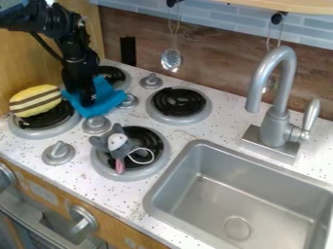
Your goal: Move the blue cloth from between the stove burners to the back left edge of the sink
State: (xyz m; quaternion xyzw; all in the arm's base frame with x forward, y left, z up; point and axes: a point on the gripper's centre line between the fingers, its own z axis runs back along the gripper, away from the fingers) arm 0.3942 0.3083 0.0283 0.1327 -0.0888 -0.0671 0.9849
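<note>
At the upper left the black gripper hangs down over the stove, its lower end at a crumpled blue cloth. The cloth bunches around it, between the two left burners and the metal knobs; whether it is gripped cannot be made out. Left of the gripper, a yellow plush with brown and white stripes rests on the front left burner. A grey plush mouse with a white face and a pink part lies on the burner nearest the sink, a white string loop beside it.
Metal knobs stand between the burners. The sink is at the lower right, with a tall grey faucet behind it. Utensils hang along the back wall, and a wooden panel stands at the left.
</note>
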